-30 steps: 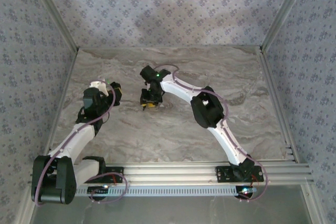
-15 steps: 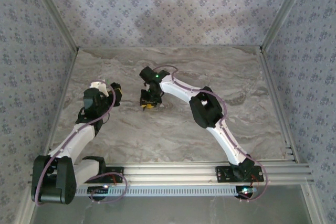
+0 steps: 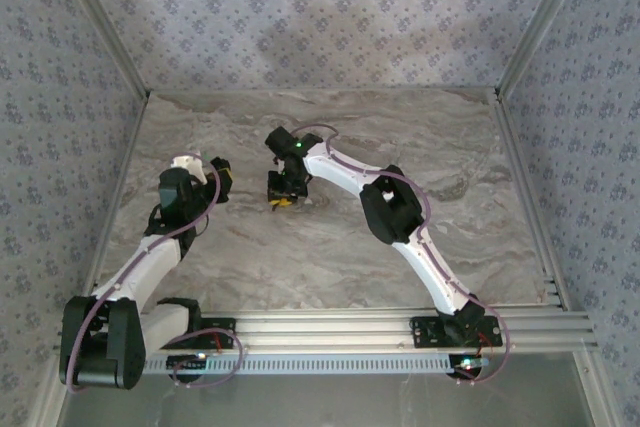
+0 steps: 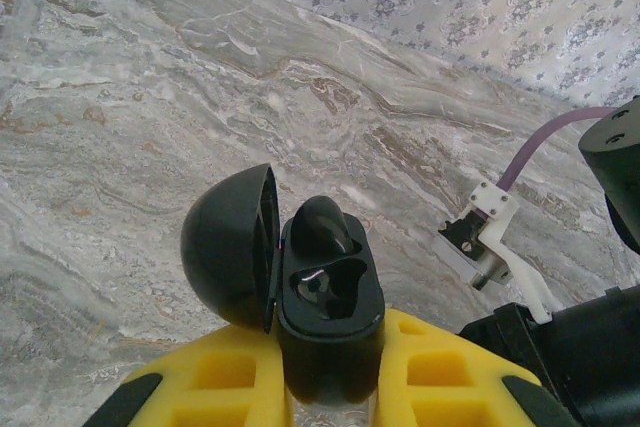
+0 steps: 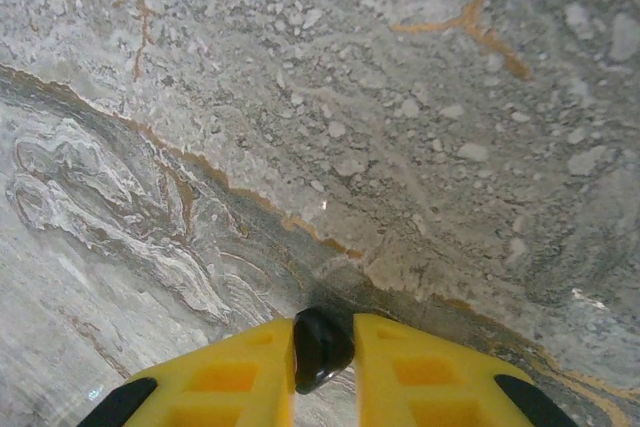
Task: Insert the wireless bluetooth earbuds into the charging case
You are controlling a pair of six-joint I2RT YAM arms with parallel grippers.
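Left fingers (image 4: pixel 250 377) are clamped on the base of the black charging case (image 4: pixel 330 297), holding it over the left side of the marbled surface (image 4: pixel 150 97). The case lid is flipped open to the left and one seated earbud (image 4: pixel 320 227), black, is already in the far well. Right fingers (image 5: pixel 240 367) are down near the middle of the surface, closing on a second earbud (image 5: pixel 320 347), also black, poking out between the tips close to the stone, can't tell if it's touching.
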